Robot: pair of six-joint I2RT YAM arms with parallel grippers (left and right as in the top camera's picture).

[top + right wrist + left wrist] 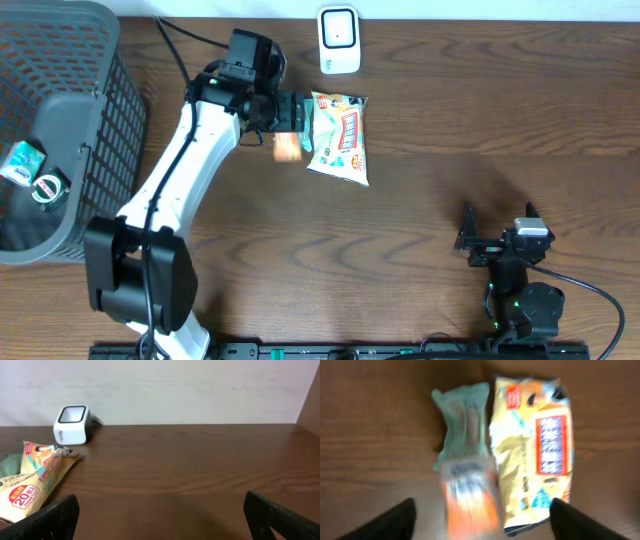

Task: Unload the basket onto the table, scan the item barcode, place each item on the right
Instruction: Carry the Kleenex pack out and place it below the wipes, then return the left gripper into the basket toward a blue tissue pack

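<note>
L gripper [481,510] spread wide, gripping nothing; orange pkt [469,495] sits between its fingers, long axis pointing away. L arm far nearer. R gripper [161,497] gaping, empty.

A dark brown worktop [480,120] with a lengthwise wood grain fills the scene. Along its far edge stands a plain off-white wall [190,390], faintly mottled and bare. At the far right a light brown panel [311,400] rises against the wall. The light is soft and even, leaving a dull sheen on the wood and weak shadows.
</note>
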